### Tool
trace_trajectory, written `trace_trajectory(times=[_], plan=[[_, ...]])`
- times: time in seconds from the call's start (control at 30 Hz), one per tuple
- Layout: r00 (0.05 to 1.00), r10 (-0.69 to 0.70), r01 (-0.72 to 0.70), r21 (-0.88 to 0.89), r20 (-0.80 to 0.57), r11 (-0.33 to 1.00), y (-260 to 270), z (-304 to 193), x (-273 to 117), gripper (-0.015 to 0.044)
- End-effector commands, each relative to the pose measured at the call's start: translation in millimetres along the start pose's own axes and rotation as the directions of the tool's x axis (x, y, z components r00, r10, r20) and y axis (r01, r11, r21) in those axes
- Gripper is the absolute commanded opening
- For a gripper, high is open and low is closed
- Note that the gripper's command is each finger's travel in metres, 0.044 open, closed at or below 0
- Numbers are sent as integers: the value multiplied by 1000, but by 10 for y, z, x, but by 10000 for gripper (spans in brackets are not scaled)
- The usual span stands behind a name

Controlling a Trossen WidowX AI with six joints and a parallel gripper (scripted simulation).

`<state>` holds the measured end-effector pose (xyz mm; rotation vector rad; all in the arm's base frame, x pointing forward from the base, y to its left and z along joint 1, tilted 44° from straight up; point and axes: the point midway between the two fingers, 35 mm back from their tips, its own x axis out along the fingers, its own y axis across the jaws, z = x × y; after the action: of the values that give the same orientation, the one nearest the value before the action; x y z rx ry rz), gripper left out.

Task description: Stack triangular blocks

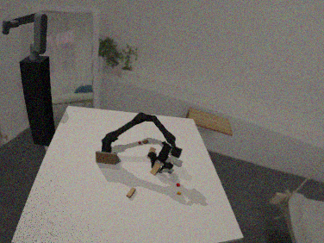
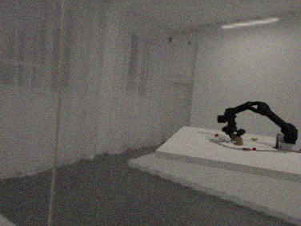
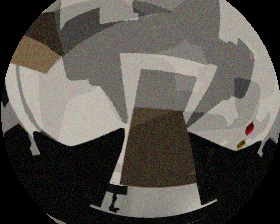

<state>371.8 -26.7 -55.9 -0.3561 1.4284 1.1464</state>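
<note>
A triangular block point(image 1: 156, 168) point(image 3: 159, 155) stands on the table between the fingers of my gripper point(image 1: 160, 167) point(image 2: 235, 136) point(image 3: 156, 135). In the wrist view its dark face is close to both fingertips, with a thin pale strip between it and the left finger. My gripper is partly open, low over the table; contact with the block is not clear. The other triangular block point(image 1: 152, 150) point(image 2: 238, 141) point(image 3: 36, 53) stands apart, outside the left finger, at the upper left of the wrist view.
Small red point(image 1: 177, 184) point(image 3: 249, 128) and orange point(image 1: 178, 193) point(image 3: 241, 144) pieces lie beyond the right finger. A small tan block point(image 1: 131, 193) lies toward the front. Another red piece point(image 1: 139, 142) lies behind, and a brown board point(image 1: 107, 158) stands by the arm's base.
</note>
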Motion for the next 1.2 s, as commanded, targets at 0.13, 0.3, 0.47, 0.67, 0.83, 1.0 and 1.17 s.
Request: trace_trajectory(times=[0.13,0.3,0.47,0.67,0.83,1.0,1.17], plan=[[1000,0,0,6,4,1000,6,4,2,157],[1000,0,0,6,4,1000,6,4,2,105],[1000,0,0,1,0,1000,4,-16,-23,0],[1000,1,-1,3,20,1000,4,-28,-19,0],[989,2,-2,6,149,1000,4,-111,-39,0],[962,0,-2,6,275,1000,3,-197,-60,0],[918,-2,-1,6,396,1000,2,-285,-70,0]])
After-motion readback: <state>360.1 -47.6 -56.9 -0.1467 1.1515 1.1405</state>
